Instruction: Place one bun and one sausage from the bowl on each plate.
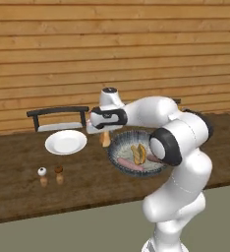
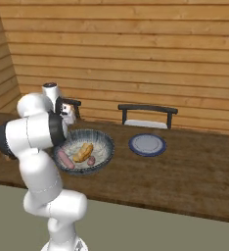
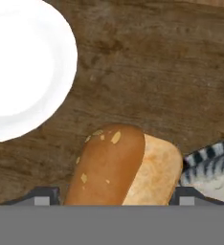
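Note:
My gripper (image 1: 103, 133) is shut on a golden bun (image 1: 105, 140) and holds it above the wooden table, between the white plate (image 1: 66, 142) and the patterned bowl (image 1: 114, 147). In the hand view the bun (image 3: 123, 167) sits between the fingertips, with the white plate (image 3: 23, 72) at upper left and the bowl's rim (image 3: 209, 167) at right. The bowl (image 2: 104, 142) holds another bun (image 2: 83, 152) and two sausages (image 2: 65, 158) (image 2: 91, 160). To its right, the blue-grey plate (image 2: 147, 144) lies bare.
Two small shakers (image 1: 42, 175) (image 1: 59, 174) stand near the table's front edge, left of the bowl. Behind the table a dark chair (image 1: 58, 118) faces the white plate, and another chair (image 2: 147, 115) faces the blue-grey one. A wooden wall closes the back.

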### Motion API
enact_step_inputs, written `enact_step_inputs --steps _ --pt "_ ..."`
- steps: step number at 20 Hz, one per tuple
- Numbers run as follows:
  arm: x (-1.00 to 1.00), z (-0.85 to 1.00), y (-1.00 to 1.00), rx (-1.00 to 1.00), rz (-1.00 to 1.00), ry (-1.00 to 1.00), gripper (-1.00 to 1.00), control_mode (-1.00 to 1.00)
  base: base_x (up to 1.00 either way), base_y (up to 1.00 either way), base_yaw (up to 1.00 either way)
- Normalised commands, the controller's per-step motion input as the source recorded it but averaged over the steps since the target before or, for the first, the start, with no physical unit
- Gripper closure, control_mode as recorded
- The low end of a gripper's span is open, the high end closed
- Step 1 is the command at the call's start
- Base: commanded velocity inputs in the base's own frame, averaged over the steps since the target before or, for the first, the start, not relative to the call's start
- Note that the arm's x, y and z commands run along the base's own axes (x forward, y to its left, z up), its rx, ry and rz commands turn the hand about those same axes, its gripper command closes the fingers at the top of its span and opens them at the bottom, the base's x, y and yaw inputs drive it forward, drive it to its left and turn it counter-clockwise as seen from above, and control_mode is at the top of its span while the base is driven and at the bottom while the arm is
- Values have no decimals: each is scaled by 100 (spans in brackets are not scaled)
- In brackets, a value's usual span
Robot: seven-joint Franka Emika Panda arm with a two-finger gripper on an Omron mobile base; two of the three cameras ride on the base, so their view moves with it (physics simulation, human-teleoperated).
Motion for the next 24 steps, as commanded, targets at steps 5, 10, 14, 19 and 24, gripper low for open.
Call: enact_step_inputs --steps 5,10,14,19,24 --pt "71 -22 92 0 0 14 100 -100 0 0 0" --pt "62 -41 66 0 0 12 100 -100 0 0 0" --pt "58 -39 61 0 -1 10 100 -100 0 0 0" --pt "53 -34 42 0 -2 2 100 -100 0 0 0" --pt "28 -18 25 0 -3 -1 100 -100 0 0 0"
